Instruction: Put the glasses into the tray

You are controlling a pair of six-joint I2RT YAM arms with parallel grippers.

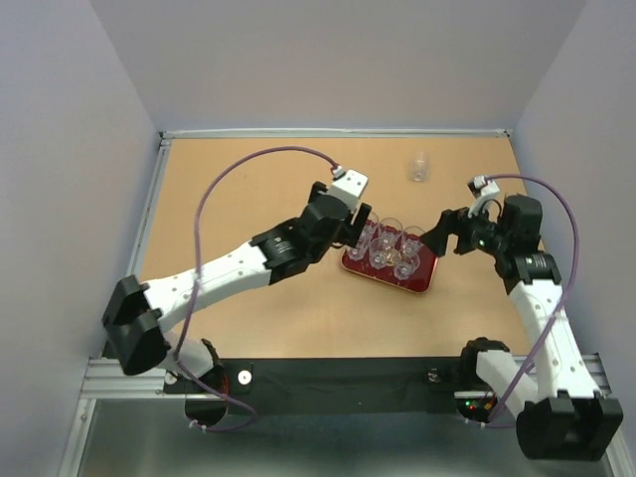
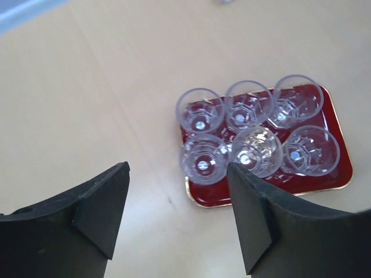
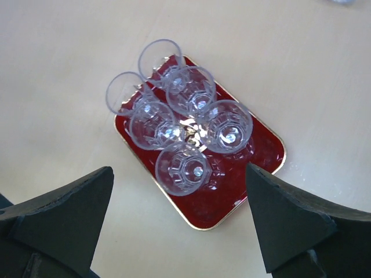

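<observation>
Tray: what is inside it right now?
Six clear glasses stand upright in the tray, in two rows of three. They hide much of its red floor, the centre included; bare red shows only toward the rim.

Tabletop: rectangular, tan, wood-look, matte finish.
Edge rail: silver metal, running along the far side of the tabletop and down its left side.
Wall panels: plain pale lilac-grey, standing at the left, far and right sides of the tabletop.
Black strip: flat and dark, lying across the near edge of the tabletop.
Frame bar: ribbed aluminium, at the left end of the black strip.
Grey surface: dull, below the near edge.
</observation>
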